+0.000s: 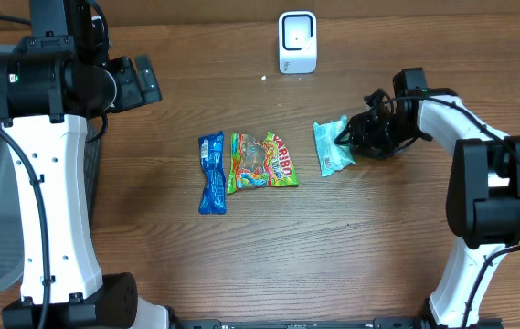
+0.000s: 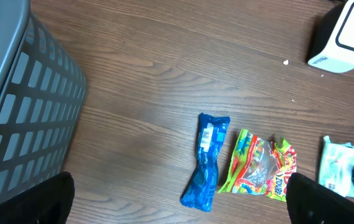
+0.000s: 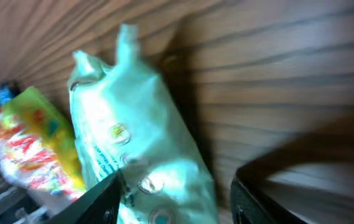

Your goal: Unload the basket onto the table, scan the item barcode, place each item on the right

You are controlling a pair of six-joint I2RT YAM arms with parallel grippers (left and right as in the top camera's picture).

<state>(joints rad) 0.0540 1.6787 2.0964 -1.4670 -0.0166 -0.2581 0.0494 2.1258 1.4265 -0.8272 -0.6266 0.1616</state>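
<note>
Right gripper [image 1: 356, 137] is standing with jaws parted over the right edge of the teal packet [image 1: 332, 146]. Packet is lying flat, right of the gummy bag [image 1: 263, 162], nearer than the scanner [image 1: 297, 41]. Left gripper [image 2: 177, 190] is hanging spread wide, far left.
</note>
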